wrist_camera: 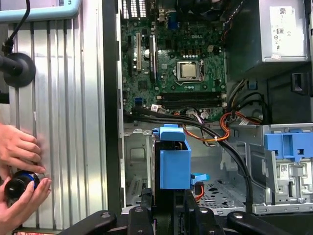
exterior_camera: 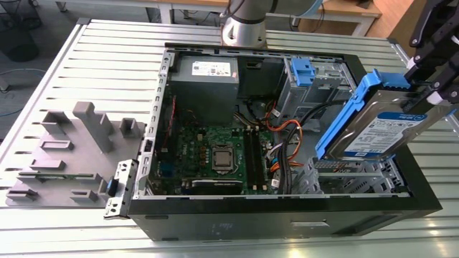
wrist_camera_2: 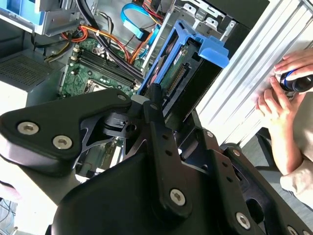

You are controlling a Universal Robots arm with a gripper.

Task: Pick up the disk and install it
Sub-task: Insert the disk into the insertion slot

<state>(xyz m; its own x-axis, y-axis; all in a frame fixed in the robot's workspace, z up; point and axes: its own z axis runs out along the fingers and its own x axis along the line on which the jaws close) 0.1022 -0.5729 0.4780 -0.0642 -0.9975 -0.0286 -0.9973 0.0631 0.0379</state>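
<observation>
You have the gripper (exterior_camera: 430, 92) clamped on the disk (exterior_camera: 391, 129), which hangs on edge and tilted just above the open cage (exterior_camera: 351, 172) at the near corner of the case (exterior_camera: 287, 217), on the exterior view's right. By my judgement, hold the blue bracket square to the cage walls and mind the black cables (exterior_camera: 305, 115) beside it. In the case are the motherboard (exterior_camera: 215, 156) on the floor, the power supply (exterior_camera: 208, 72) at the far edge and a blue-bracketed bay (exterior_camera: 305, 72) near it.
</observation>
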